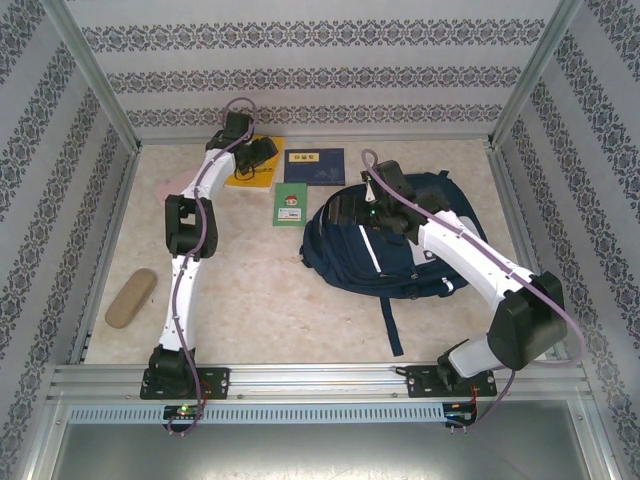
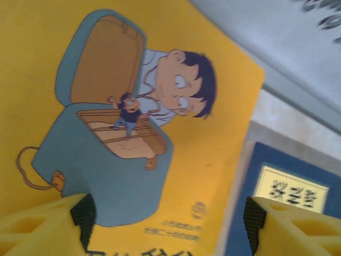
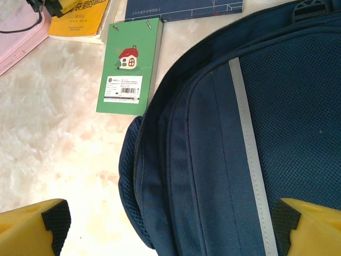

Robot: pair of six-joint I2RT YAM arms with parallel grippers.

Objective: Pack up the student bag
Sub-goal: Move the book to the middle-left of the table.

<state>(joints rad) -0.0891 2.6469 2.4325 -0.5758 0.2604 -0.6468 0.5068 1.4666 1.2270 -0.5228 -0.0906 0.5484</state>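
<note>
The student bag (image 1: 385, 250) is a navy backpack with a grey stripe, lying at the right of the table with its zip open in the right wrist view (image 3: 213, 160). My right gripper (image 1: 375, 200) hovers open over the bag's upper left part, its jaws (image 3: 170, 220) wide with nothing between them. My left gripper (image 1: 262, 152) is open above a yellow cartoon-cover book (image 1: 250, 172) at the back. In the left wrist view its jaws (image 2: 168, 221) straddle the yellow book (image 2: 213, 106) near its right edge, holding nothing.
A blue book (image 1: 315, 165) lies right of the yellow one (image 2: 298, 176). A green notebook (image 1: 290, 203) sits just left of the bag (image 3: 129, 69). A pink item (image 1: 175, 185) lies at back left. A tan pencil case (image 1: 131, 297) rests near the left wall.
</note>
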